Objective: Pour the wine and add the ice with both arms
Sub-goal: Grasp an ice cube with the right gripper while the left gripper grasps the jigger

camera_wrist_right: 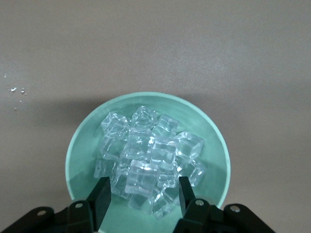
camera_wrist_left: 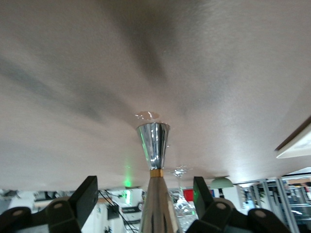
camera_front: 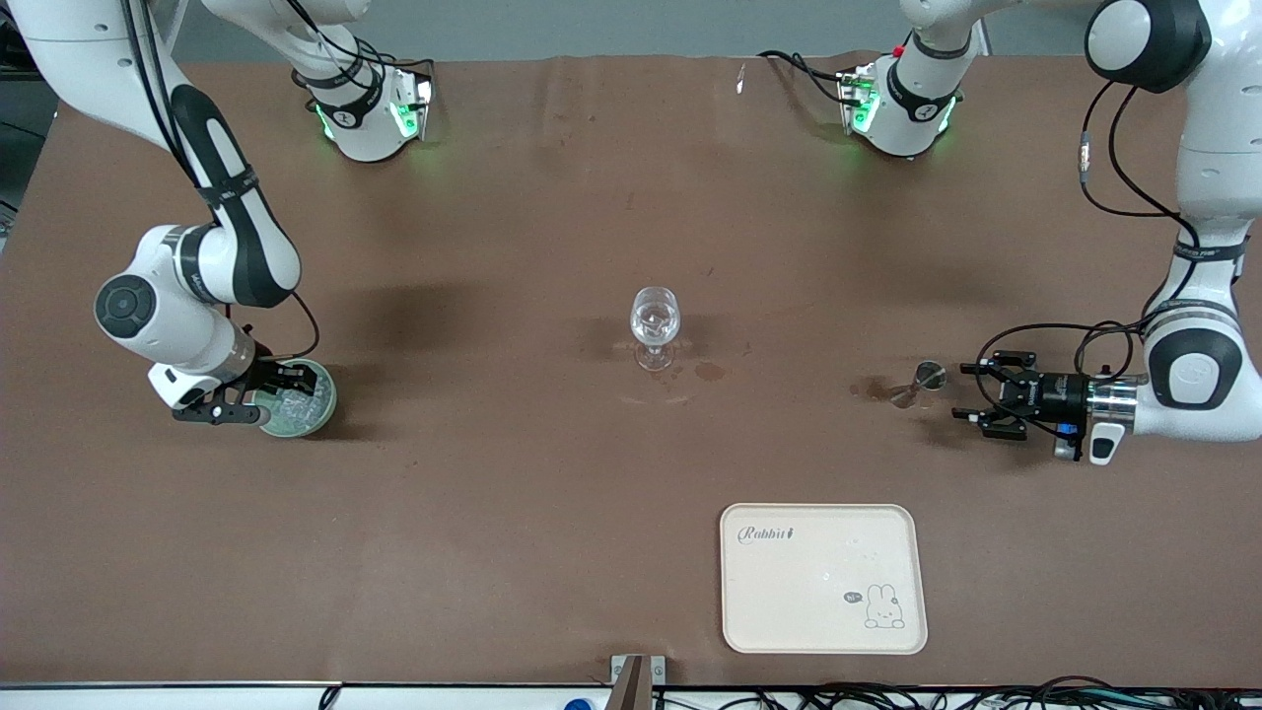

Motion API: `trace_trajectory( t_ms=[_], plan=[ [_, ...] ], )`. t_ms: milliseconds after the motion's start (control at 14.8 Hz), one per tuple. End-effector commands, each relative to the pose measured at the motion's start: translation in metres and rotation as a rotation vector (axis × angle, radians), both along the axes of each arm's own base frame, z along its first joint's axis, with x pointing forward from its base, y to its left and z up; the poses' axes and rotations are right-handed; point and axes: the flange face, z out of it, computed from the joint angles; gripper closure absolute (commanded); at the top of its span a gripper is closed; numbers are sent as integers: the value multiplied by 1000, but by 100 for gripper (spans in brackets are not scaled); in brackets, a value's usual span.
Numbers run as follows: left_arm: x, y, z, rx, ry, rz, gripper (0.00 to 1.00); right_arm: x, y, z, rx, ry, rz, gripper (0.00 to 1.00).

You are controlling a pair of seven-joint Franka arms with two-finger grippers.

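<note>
A brown table (camera_front: pixel 493 493) fills the scene, with a clear stemmed wine glass (camera_front: pixel 655 325) standing near its middle and a cream tray (camera_front: pixel 823 631) lying nearer the front camera, toward the left arm's end. The small silvery jigger (camera_front: pixel 919 383) stands upright on the table toward the left arm's end, and the left gripper (camera_front: pixel 971 399) is brought in level with it; in the left wrist view the jigger (camera_wrist_left: pixel 154 174) is seen between the spread fingers (camera_wrist_left: pixel 85 199), which are not yet touching it. At the right arm's end the pale green bowl (camera_front: pixel 320 409) holds the heap of ice (camera_wrist_right: pixel 148 162), and the right gripper (camera_front: pixel 258 392) is lowered over it, its fingers (camera_wrist_right: pixel 102 196) parted on either side of a cube at the heap's edge — nothing is gripped yet. The step in hand is judged to be the first grasp on both sides: jigger for the pour, ice cube for the glass. Next, the jigger's narrow waist must be squeezed squarely so it stays upright, and one slippery cube must be pinched cleanly — then both are to be carried to the glass.
</note>
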Motion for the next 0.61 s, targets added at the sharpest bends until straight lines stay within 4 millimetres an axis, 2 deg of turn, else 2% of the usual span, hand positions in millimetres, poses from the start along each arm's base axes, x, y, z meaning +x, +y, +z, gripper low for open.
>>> trace_trajectory(
  t_ms=[0, 339, 475, 542],
  plan=[
    [-1, -12, -9, -39, 60, 43, 17, -2, 2, -4, -7, 0, -4, 36],
    [-11, -30, -25, -83, 110, 62, 23, -2, 1, -2, -7, 5, -6, 43],
    [-12, -32, -30, -92, 119, 66, 25, -1, 1, 0, -7, 2, -6, 50],
    [-14, -33, -32, -98, 126, 64, 26, -1, 2, 2, -7, -1, -4, 58]
  ],
)
